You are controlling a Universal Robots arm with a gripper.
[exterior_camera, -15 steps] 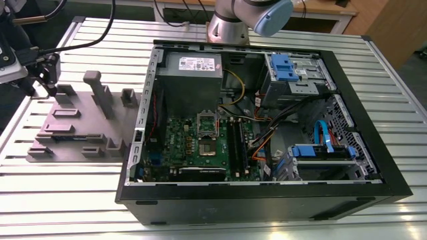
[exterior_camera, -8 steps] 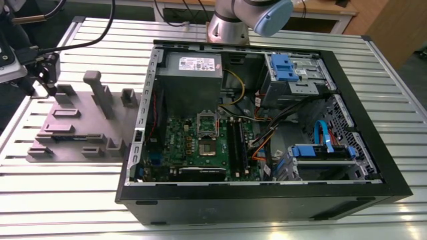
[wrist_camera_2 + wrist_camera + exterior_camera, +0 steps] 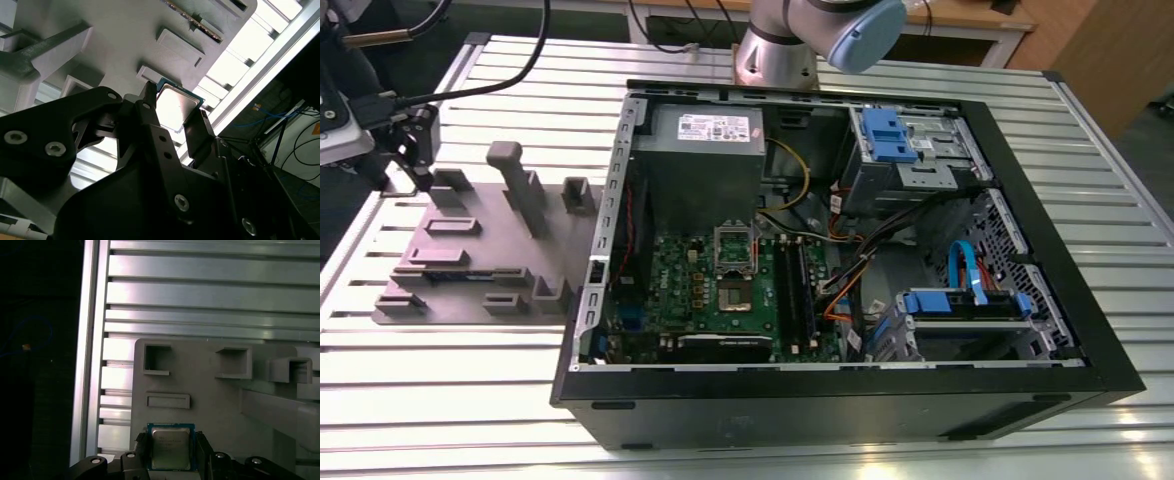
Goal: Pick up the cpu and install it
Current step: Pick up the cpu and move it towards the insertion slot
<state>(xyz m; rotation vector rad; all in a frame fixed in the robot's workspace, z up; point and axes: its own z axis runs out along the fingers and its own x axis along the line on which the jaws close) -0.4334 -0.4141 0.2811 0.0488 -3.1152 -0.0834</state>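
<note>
First wrist view: pincer [image 3: 171,438] grips the cpu [image 3: 170,450] by its side edges over the grey fixture plate [image 3: 215,405], 9 o'clock of the computer case [image 3: 854,405].

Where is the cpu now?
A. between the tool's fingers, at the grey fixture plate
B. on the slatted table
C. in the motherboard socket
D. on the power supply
A: in the first wrist view the tool grips the cpu by two edges, at the grey fixture plate.

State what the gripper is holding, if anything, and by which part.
The gripper holds the cpu, pinched by two opposite side edges, with its shiny top uncovered.
</note>
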